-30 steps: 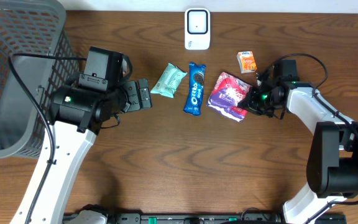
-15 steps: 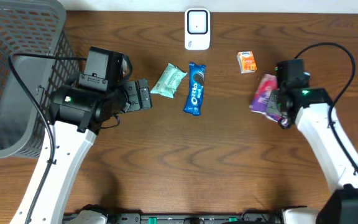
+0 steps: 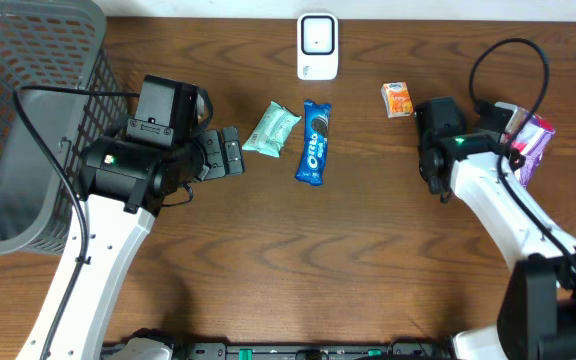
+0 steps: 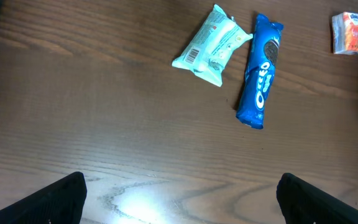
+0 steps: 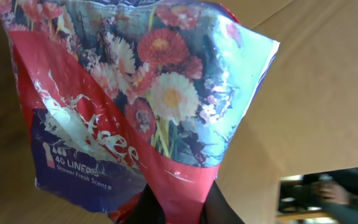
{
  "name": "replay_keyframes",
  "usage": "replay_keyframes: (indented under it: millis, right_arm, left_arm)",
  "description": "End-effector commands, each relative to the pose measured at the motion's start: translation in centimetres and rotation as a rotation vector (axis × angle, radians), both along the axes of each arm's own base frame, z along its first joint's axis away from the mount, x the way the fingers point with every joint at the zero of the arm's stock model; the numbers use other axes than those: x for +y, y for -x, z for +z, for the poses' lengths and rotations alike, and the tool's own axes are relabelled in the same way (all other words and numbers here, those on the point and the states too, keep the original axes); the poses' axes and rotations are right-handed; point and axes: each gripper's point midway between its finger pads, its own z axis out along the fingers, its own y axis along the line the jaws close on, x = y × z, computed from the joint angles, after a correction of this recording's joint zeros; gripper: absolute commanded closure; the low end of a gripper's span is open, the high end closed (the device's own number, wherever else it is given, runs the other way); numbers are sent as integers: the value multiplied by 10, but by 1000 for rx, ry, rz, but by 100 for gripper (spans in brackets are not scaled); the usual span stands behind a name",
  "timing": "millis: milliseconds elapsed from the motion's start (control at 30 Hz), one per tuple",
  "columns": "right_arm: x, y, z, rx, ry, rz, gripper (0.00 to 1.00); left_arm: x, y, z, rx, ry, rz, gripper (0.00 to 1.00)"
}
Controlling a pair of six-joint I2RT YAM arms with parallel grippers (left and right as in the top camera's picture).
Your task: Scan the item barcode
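On table [image 3: 288, 280], three packets [image 3: 315, 142]; right pincer [image 5: 178, 206] pinches one pouch [image 5: 135, 106], left pincer [image 4: 180, 202] spread.

Holds left claw [image 3: 230, 153] spread wide, fingers level, arm bent behind it. Pinches right claw [image 5: 180, 208] tight (wrist cocked upward) on flowered packet [image 5: 135, 106], forearm stretched out behind it.

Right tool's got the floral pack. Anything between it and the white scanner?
Only the small orange carton, lying on the table close to the straight line from the floral pack to the white scanner. The right tool seems to hold the pack lifted, so it can probably pass above.
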Motion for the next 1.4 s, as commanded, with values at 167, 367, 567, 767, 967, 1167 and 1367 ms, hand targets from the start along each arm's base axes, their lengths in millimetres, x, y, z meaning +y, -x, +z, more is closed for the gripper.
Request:
replay_keyframes:
  millis: [167,367,567,767,967,1167,1367]
  right_arm:
    - [-1,-11,-40,179,179,6,99]
    - [54,-24,-81,208,17,153,85]
    - [128,-40,-95,145,-217,326,54]
    - [163,-59,-55,28,-431,424,39]
    - [137,-75,3,-114,-630,449,16]
    - [61,-60,3,-148,-783,288,14]
    - [13,-21,-31,-49,-835,96,17]
  left_arm:
    - [4,-2,-2,1,-21,-3,2]
    - [4,-2,-2,1,-21,-3,2]
    - [4,-2,-2,1,-21,-3,2]
    - [4,-2,-2,1,-21,-3,2]
    - [4,-2,-2,1,-21,-3,2]
    - [4,-2,-2,1,-21,-3,2]
    - [4,-2,-2,1,-21,-3,2]
